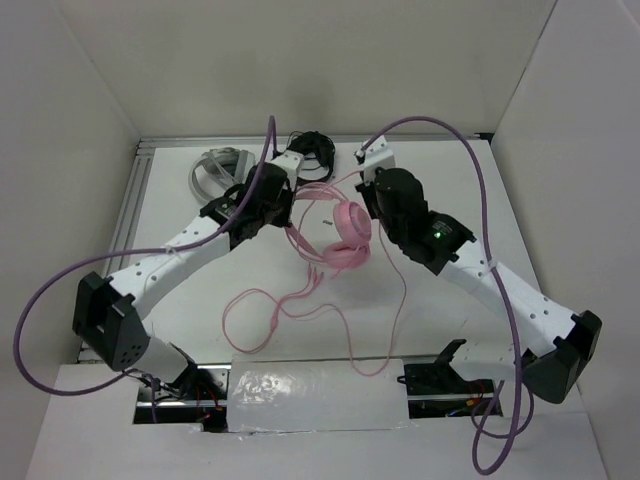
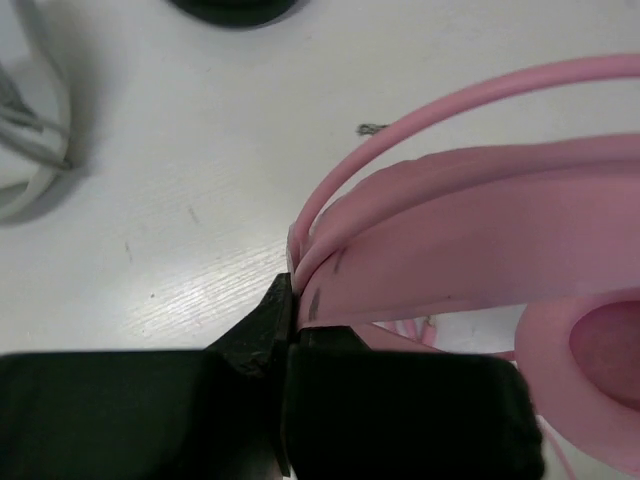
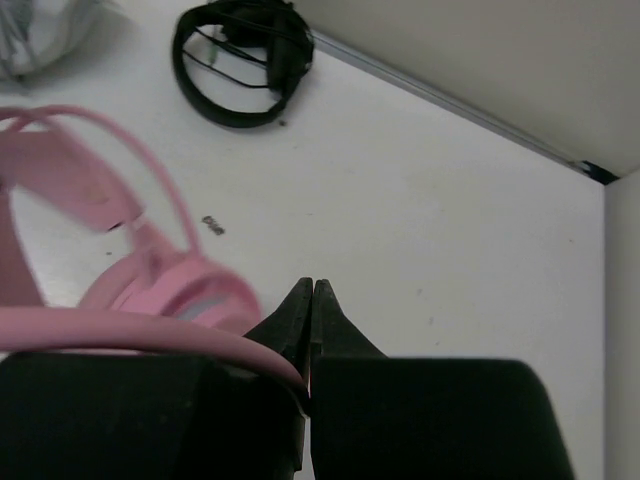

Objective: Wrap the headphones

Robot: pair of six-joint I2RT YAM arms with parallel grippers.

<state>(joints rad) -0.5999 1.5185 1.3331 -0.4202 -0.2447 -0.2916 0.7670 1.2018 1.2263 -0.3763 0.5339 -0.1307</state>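
Left end effector [image 2: 286,305] clamps the pink headphones [image 2: 480,235] by the headband. The right end effector [image 3: 312,292] is closed, pinching the cable [image 1: 225,322], which mostly sprawls across the surface [image 1: 445,325]; wrapping looks barely begun.

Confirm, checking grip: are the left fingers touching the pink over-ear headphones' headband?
Touching: left wrist view shows the left fingers clamped on the pink headband.

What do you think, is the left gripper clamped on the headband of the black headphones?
Not quite. The left gripper is clamped on the headband of the pink headphones, as the left wrist view shows. The black headphones lie apart from both grippers.
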